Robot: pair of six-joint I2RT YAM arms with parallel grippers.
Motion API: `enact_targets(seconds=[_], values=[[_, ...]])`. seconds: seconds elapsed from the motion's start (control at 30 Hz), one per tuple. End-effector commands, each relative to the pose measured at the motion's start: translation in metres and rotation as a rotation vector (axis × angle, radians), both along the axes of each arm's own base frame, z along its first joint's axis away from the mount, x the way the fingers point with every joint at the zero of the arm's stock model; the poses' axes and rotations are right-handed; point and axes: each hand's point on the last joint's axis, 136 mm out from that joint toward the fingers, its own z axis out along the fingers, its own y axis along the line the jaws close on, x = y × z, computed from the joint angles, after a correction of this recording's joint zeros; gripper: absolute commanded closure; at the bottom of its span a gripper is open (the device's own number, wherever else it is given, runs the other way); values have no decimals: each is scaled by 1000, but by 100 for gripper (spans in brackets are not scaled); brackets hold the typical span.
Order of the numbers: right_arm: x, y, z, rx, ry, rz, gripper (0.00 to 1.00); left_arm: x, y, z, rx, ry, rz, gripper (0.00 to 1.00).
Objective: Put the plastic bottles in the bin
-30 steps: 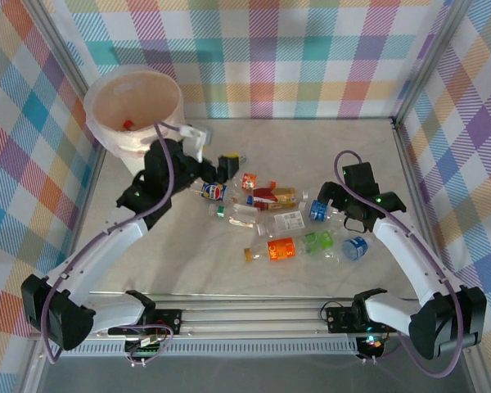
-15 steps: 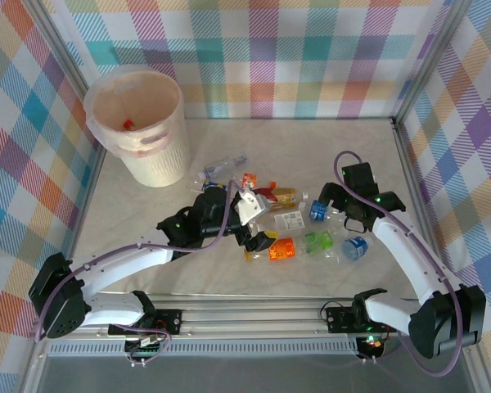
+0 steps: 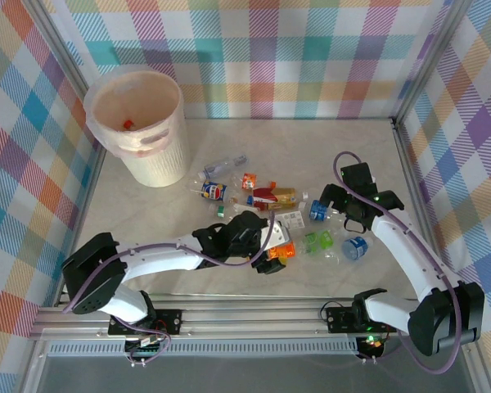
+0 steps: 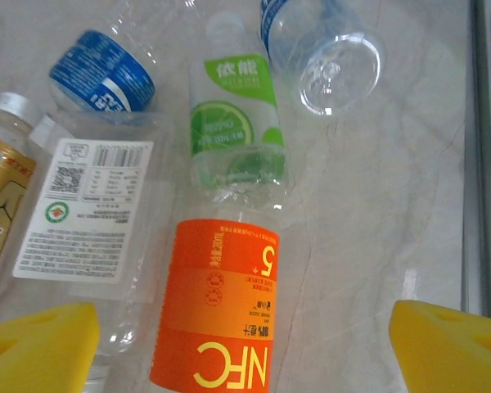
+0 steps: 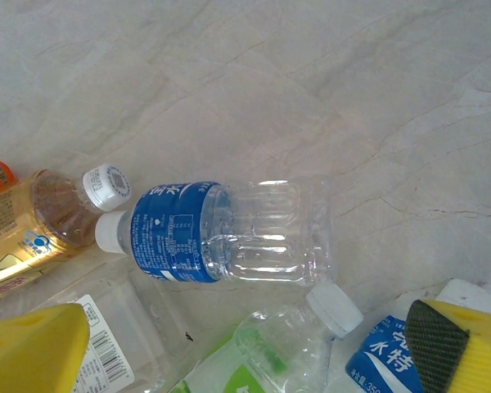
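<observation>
- The left pincer (image 4: 241,332) hangs low over the near edge of the bottle pile. Its yellow fingers (image 4: 37,344) are spread wide and released. The orange-label bottle (image 4: 221,311) lies flat on the worktop (image 3: 327,147) between them, touching neither finger.
- The green-label bottle (image 4: 233,131) lies end to end with the orange-label bottle, its base against that bottle's end.
- A flattened white-label bottle (image 4: 86,209) lies alongside the orange-label bottle, just beside it.
- A clear bottle with a blue band (image 3: 354,247) lies on the far side of the green-label bottle from the orange-label bottle.
- The right pincer (image 5: 247,336) hovers to the right of the orange-label bottle and a little farther back. It is released, its yellow fingers (image 5: 33,352) well apart and gripping nothing.
- The blue-label bottle (image 5: 221,233) lies on its side just ahead of those fingers.
- A tea bottle (image 5: 49,217) with a white cap lies near it, the two caps close together.
- Farther back and left of the orange-label bottle lie a small orange bottle (image 3: 248,182), a dark-blue-label bottle (image 3: 215,191) and a clear bottle (image 3: 223,166).
- The bin (image 3: 159,160) stands upright in the far left corner, well apart from the orange-label bottle. A small red thing (image 3: 128,124) shows inside it.
</observation>
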Motion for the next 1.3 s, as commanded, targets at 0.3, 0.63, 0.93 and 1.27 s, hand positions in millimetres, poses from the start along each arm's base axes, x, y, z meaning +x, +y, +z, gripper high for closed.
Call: enact_targets(seconds=[0.3, 0.63, 0.93, 1.27], values=[[-1, -1, -6, -9, 24, -10, 0, 8, -18, -32, 81, -145, -7, 11], [2, 0, -7, -9, 27, -7, 0, 17, -22, -53, 135, -139, 18, 13], [4, 1, -9, -10, 36, -3, 0, 13, -24, -64, 150, -99, 9, 21], [4, 2, -10, -6, 38, -5, 0, 7, -14, -70, 186, -78, 8, 29]])
